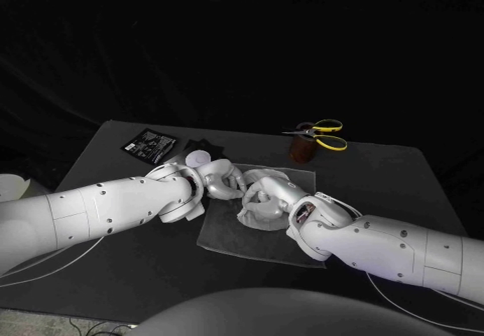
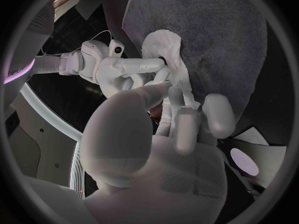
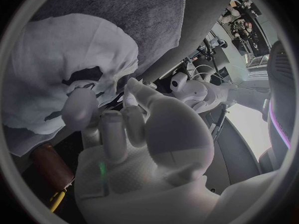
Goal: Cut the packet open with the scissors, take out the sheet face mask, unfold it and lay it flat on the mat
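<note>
The white sheet mask (image 1: 249, 219) hangs partly unfolded over the grey mat (image 1: 224, 236), between my two hands. My left hand (image 1: 216, 179) pinches one edge of the mask (image 2: 163, 47) between thumb and fingers. Close beside it, my right hand (image 1: 266, 199) grips the same edge of the mask (image 3: 69, 59), and eye holes show in the sheet. The other views show the left hand (image 2: 168, 134), the right hand (image 3: 127, 134) and the mat (image 2: 218, 35). The black packet (image 1: 150, 144) lies at the table's far left. Yellow-handled scissors (image 1: 324, 134) lie across the top of a brown holder (image 1: 301, 151) at the back.
A small white scrap (image 1: 201, 150) lies just behind the mat, next to the packet. The brown holder (image 3: 49, 168) stands close behind the mat's far right corner. The black table (image 1: 393, 175) runs out to the right of the mat.
</note>
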